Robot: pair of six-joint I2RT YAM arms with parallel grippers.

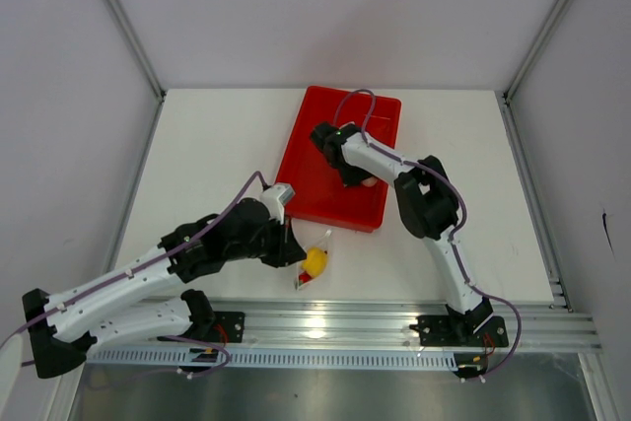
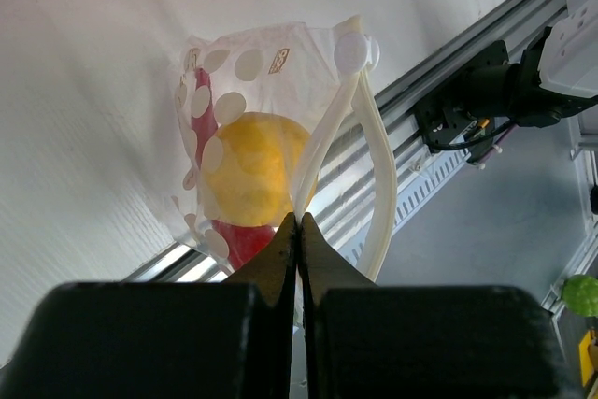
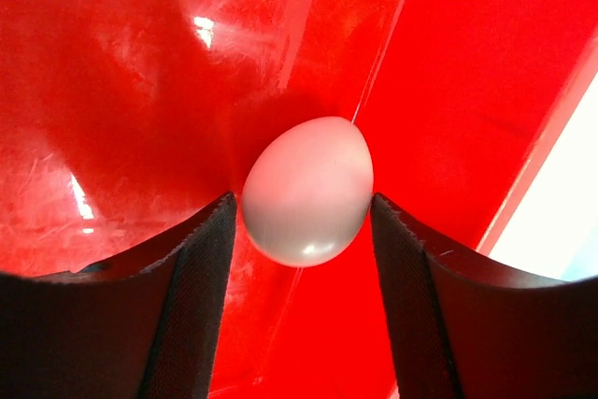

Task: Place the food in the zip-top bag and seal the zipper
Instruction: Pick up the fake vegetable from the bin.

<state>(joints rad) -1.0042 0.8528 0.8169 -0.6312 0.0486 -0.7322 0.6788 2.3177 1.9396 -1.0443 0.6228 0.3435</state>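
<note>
Left gripper [image 2: 297,221]: jaws pinched tight on midway along one side of the thin whitish press-seal zipper strip [image 2: 327,128] of the small clear crinkly zip-top bag w/ white dots [image 2: 262,67].
Bag: hangs from the left gripper over the white table [image 1: 217,145], betw. the large red rectangular plastic tray [image 1: 325,145] and the aluminium rail [image 1: 345,322] at the near edge, apart from both.
In bag: yellow roundish toy fruit [image 2: 252,175], w/ the slim red toy chili pepper [image 2: 238,242] under and beside it.
Right gripper [image 3: 301,207]: down inside the tray, jaws apart, one pad [image 3: 201,259] each side of the pale pinkish-white egg-shaped ball [image 3: 308,192], just beside it.
Ball: rests on the tray floor near the side wall, at the tray's near right part, well apart from the bag.
</note>
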